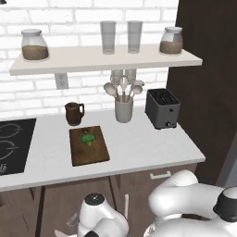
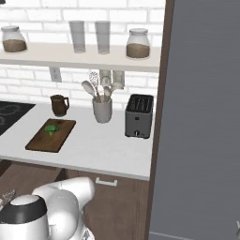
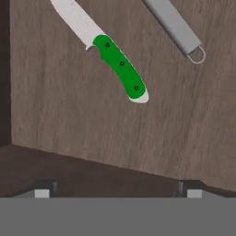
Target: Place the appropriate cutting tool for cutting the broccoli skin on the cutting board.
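Knife: the knife, green handle with a pale pointed blade, lies flat on a brown wood-grain surface in the hand view, blade toward the upper left, handle toward the lower right.
Peeler: a grey metal handle with a ring at its end lies near the knife, apart from it, at the upper right.
Gripper: the gripper hangs above the knife, nothing between its tips; they stand wide apart at the bottom edge, each tip clear of the knife.
Cutting board: the cutting board lies flat on the white counter, between the black stovetop and the toaster.
Broccoli: the broccoli sits on the board's far half.
Background: a brown mug stands just behind the board, beside a utensil holder.
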Available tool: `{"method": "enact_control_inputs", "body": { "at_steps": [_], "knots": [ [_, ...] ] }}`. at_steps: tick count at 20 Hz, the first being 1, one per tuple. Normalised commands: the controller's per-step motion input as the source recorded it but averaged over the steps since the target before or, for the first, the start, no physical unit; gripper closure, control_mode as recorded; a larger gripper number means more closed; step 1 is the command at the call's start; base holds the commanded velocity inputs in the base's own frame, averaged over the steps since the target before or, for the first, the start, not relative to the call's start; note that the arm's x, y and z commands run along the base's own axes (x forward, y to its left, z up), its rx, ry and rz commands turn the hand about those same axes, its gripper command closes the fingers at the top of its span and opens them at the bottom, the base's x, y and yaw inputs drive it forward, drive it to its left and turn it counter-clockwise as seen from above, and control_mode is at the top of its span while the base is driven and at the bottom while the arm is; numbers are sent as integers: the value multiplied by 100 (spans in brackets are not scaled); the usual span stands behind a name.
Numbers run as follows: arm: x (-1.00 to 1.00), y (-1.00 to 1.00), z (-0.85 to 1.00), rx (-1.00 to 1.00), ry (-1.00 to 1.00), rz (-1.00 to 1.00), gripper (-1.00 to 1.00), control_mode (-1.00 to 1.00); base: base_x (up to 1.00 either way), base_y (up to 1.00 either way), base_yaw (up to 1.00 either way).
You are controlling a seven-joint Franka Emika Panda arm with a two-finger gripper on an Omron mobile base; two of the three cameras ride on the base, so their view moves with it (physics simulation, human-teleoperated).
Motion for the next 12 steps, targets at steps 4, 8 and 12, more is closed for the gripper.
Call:
{"method": "enact_control_inputs", "body": {
  "at_steps": [4, 8, 12],
  "knots": [
    [71, -10, 0, 0, 0, 18, -100, -100, 0, 0, 0],
    [60, 6, -10, -5, 0, 19, -100, -100, 0, 0, 0],
    [17, 41, -52, -13, -1, 18, -100, -100, 0, 0, 0]
  ]
}}
